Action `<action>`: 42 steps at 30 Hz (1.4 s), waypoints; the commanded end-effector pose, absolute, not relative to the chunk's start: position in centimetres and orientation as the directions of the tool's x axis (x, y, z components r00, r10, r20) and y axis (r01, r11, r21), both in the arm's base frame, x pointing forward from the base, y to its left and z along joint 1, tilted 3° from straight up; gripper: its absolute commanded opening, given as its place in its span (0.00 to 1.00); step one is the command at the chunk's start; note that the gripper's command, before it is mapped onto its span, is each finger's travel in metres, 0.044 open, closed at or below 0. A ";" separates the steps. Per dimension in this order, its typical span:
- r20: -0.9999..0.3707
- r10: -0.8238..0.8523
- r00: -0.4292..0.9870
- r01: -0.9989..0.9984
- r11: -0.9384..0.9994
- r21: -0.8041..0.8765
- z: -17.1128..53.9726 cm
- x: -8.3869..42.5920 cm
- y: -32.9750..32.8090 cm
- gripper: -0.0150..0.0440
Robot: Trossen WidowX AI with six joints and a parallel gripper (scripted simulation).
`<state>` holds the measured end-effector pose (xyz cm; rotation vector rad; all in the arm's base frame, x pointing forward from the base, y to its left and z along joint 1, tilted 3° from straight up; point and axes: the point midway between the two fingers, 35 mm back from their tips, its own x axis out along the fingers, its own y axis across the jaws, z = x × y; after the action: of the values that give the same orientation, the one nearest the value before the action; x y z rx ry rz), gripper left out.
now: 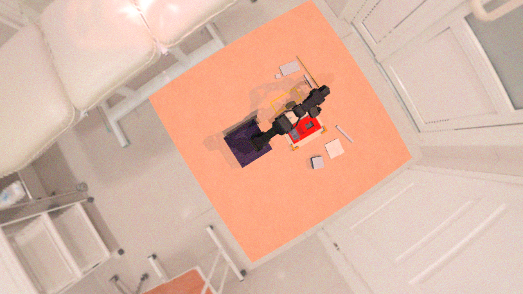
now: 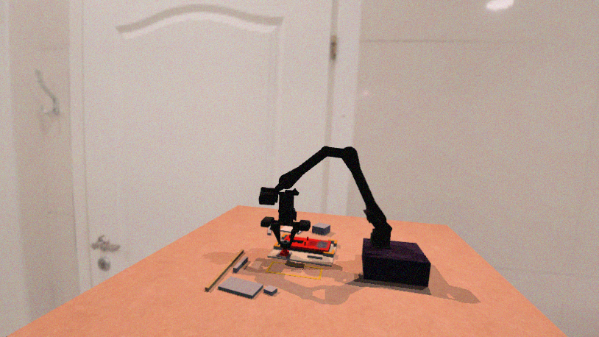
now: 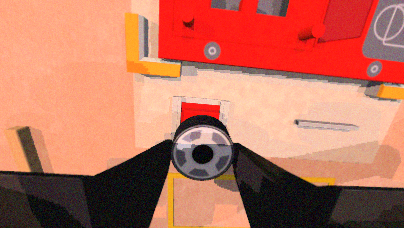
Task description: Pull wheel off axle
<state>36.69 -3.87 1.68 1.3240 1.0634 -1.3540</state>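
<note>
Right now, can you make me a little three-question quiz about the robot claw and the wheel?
1. True or false: the claw is shut on the wheel.
2. Which color is the outline of the marked area below the wheel in the wrist view? A) blue B) yellow C) green
3. Fill in: the big board beyond the wheel is colored ____.

Key: 1 true; 2 B; 3 red.
</note>
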 end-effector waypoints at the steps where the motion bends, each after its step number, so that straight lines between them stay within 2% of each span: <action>1: -0.999 -0.048 0.017 0.981 -0.191 0.026 2.1 36.6 -3.9 0.25; 42: -0.998 -0.050 0.024 0.981 -0.190 0.034 3.4 36.6 -3.8 0.25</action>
<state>36.60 -3.80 3.20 1.3249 1.0587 -1.3478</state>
